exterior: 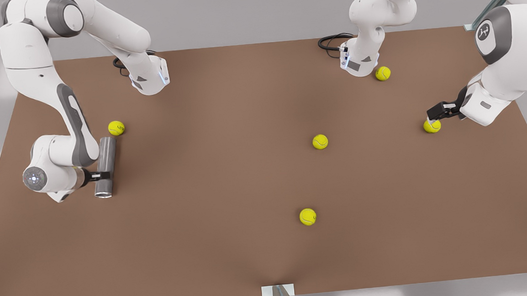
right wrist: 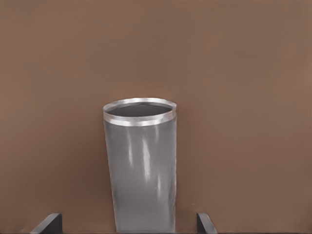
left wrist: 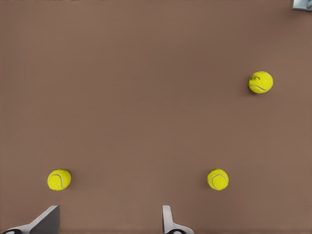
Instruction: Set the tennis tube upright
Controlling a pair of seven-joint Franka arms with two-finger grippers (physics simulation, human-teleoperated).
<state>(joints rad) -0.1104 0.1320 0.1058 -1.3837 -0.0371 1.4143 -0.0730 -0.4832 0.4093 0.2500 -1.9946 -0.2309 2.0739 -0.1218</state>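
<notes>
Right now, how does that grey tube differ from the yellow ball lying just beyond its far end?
The tennis tube is a long dark grey metallic cylinder; the tennis ball is a small bright yellow sphere. The tube is hollow with an open rimmed end; the ball is closed all round. The right gripper straddles the tube, fingers open either side; nothing is at the ball. The left gripper hovers open at another ball. Both tube and ball lie on the brown table.

Right gripper at table's 9 o'clock, low, fingers spread wide, pointing toward 3 o'clock. Left gripper at table's 3 o'clock, fingers apart, pointing toward 9 o'clock; forearm angled down from 2 o'clock.
</notes>
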